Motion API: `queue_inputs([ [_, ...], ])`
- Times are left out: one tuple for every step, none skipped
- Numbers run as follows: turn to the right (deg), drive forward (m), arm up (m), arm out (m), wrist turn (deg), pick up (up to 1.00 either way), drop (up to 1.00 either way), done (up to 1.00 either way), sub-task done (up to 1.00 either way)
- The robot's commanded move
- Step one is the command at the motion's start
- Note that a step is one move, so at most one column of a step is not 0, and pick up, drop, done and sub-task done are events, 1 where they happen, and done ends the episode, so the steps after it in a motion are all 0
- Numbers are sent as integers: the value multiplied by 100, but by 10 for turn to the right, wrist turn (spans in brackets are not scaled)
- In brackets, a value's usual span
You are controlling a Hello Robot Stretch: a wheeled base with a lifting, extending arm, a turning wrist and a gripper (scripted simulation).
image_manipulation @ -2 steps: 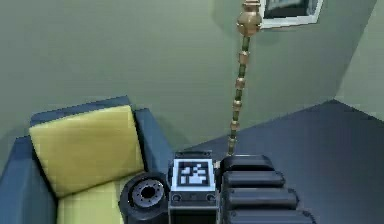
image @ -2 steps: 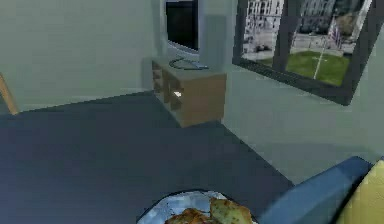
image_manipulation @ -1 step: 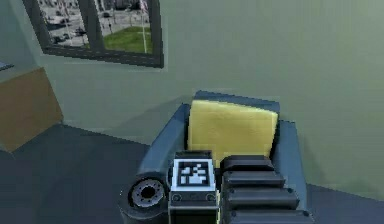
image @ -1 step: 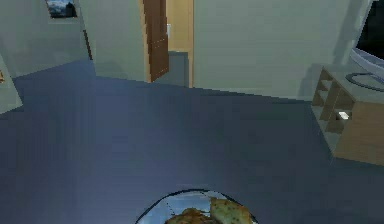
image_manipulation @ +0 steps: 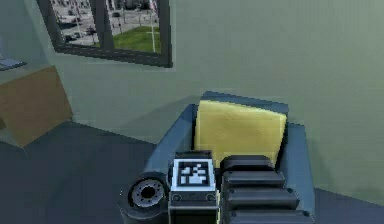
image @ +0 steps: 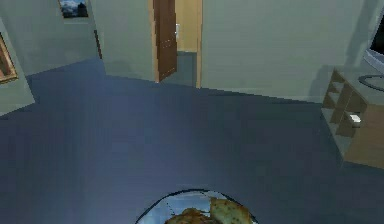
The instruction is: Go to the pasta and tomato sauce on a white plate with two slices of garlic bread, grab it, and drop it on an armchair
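Just behind the arm (image_manipulation: 256,186), a blue, yellow-cushioned armchair (image_manipulation: 238,128).

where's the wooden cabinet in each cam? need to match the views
Forward view: the wooden cabinet stands at the right edge, about mid-height, against the wall.
Arm side view: a wooden cabinet stands at the left edge, below and left of the window; it is probably the same one.
Shared landmark: the blue floor, which runs up to the cabinet in both.
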Motion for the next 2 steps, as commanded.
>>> queue_inputs([
  [0,0,0,48,0,0,0,0,0],
  [0,0,0,0,450,0,0,0,0],
])
